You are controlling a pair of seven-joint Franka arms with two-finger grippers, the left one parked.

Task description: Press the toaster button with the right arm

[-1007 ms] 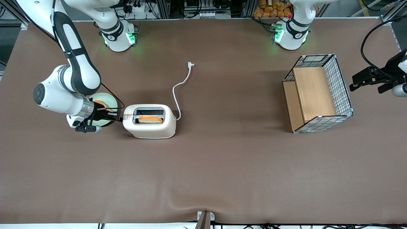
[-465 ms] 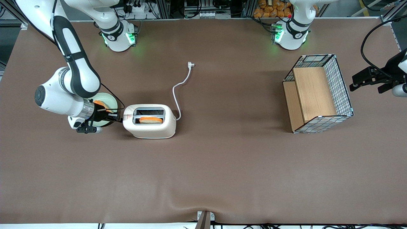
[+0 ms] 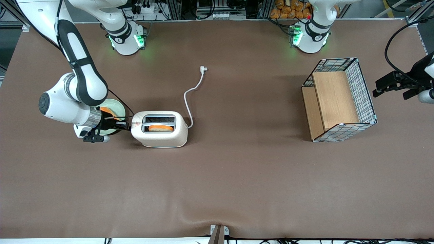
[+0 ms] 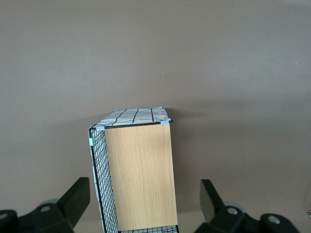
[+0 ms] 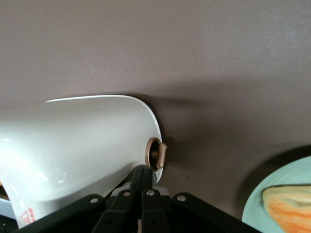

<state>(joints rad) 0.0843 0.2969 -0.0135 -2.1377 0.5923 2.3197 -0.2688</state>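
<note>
The gripper (image 5: 142, 180) covers the toaster button, hiding their contact. The picture's edge crops the toaster (image 5: 73, 145) and pale green plate (image 5: 277, 199).

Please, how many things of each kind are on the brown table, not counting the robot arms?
Toaster: 1
Toast slices: 2, one in the toaster, one on the plate
Green plate: 1
Wire-and-wood basket: 1
Total: 5
The gripper is at the toaster's narrow end.

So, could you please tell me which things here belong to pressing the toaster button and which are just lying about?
For the job:
- cream-white rounded toaster
- black two-finger hand, at the toaster's narrow end, shut

Lying about:
- wire-and-wood basket
- pale green plate
- orange bread slice in toaster
</note>
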